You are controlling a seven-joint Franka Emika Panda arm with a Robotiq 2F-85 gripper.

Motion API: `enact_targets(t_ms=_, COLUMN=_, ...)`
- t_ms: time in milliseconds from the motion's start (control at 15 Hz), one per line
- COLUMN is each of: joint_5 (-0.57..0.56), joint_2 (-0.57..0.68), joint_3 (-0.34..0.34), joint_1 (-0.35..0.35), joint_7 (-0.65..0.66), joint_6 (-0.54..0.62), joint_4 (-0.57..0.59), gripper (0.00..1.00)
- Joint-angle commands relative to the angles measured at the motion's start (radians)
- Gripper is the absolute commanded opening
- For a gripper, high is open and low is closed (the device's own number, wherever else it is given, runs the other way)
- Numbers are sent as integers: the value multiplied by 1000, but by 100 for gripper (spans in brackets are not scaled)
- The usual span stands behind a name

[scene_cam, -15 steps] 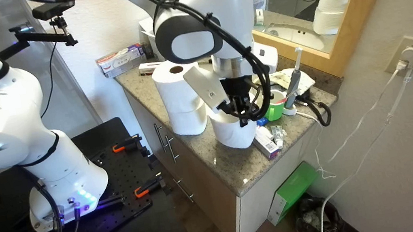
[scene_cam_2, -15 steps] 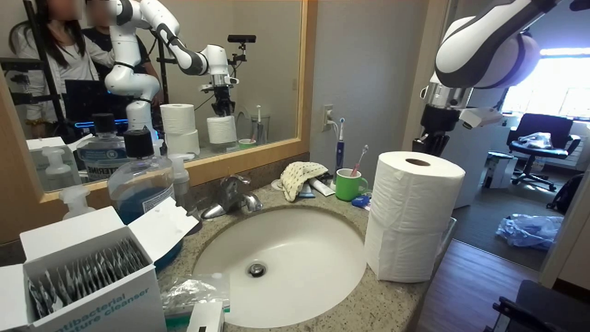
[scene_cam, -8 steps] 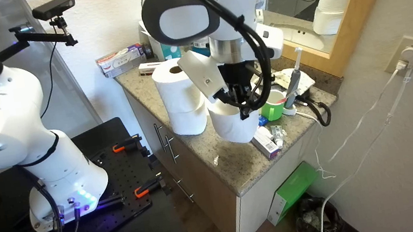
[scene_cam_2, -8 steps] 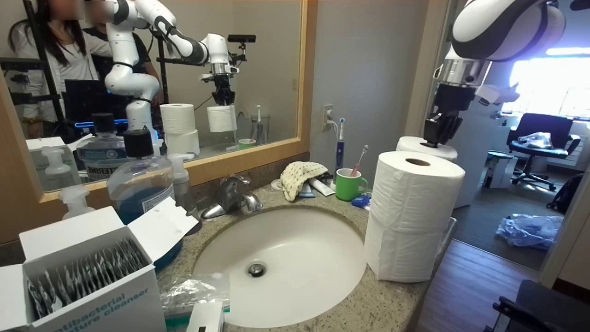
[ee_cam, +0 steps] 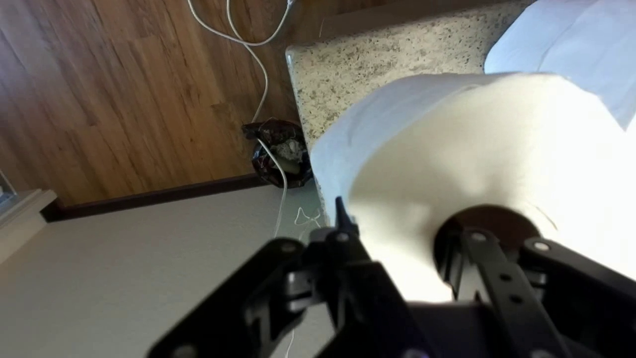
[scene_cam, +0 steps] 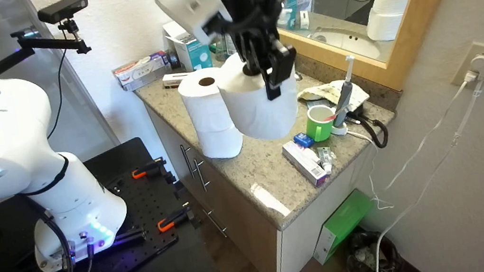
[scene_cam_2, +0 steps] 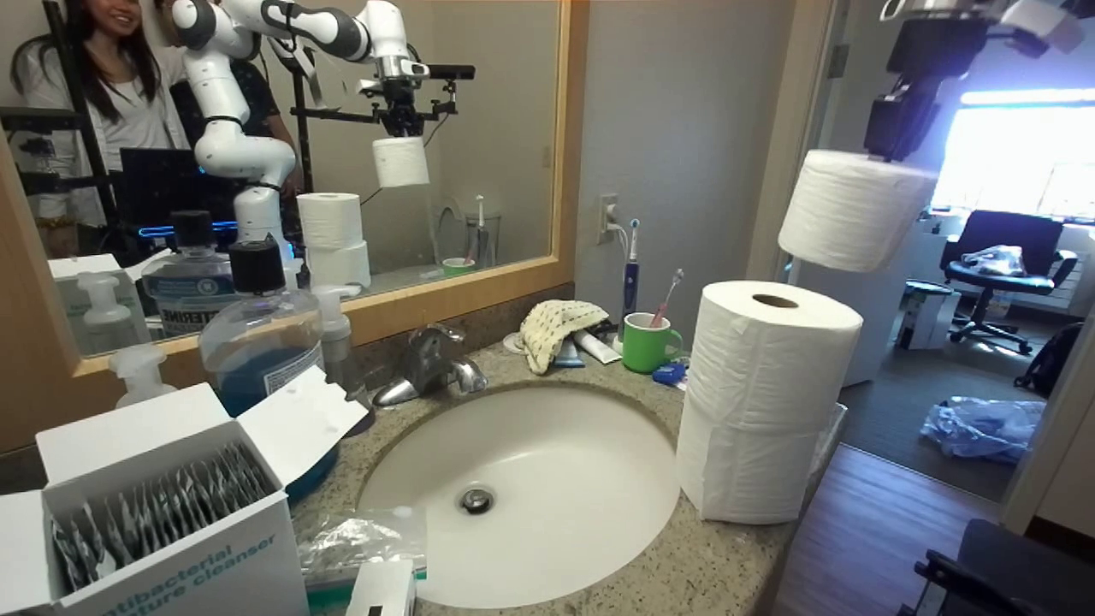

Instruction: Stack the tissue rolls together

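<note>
Two white tissue rolls stand stacked upright on the counter, an upper roll [scene_cam: 206,107] and a lower roll [scene_cam: 221,144]; they also show in an exterior view as upper roll [scene_cam_2: 766,368] and lower roll [scene_cam_2: 744,470]. My gripper [scene_cam: 263,81] is shut on the wall of a third white roll [scene_cam: 263,116], one finger inside its core and one outside. This held roll [scene_cam_2: 851,214] hangs in the air, slightly tilted, beside and above the stack's top. In the wrist view the fingers [ee_cam: 397,233] straddle the held roll [ee_cam: 392,184].
The granite counter [scene_cam: 272,179] bears a green mug [scene_cam: 320,123], an electric toothbrush [scene_cam: 344,96], a toothpaste box [scene_cam: 304,163] and a cloth [scene_cam_2: 560,329]. The sink [scene_cam_2: 565,505] lies beside the stack. A mirror [scene_cam_2: 496,154] stands behind. An open wipes box [scene_cam_2: 171,547] and mouthwash bottle [scene_cam_2: 261,334] are near.
My gripper has lifted the third roll off the counter, raising it to above the stack's top level. The two stacked rolls have not moved.
</note>
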Motion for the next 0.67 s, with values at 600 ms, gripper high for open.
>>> enact_targets(t_ms=600, joint_5=-32, joint_2=-156, joint_3=192, joint_1=142, joint_7=146, joint_6=-289, joint_4=181, gripper=13)
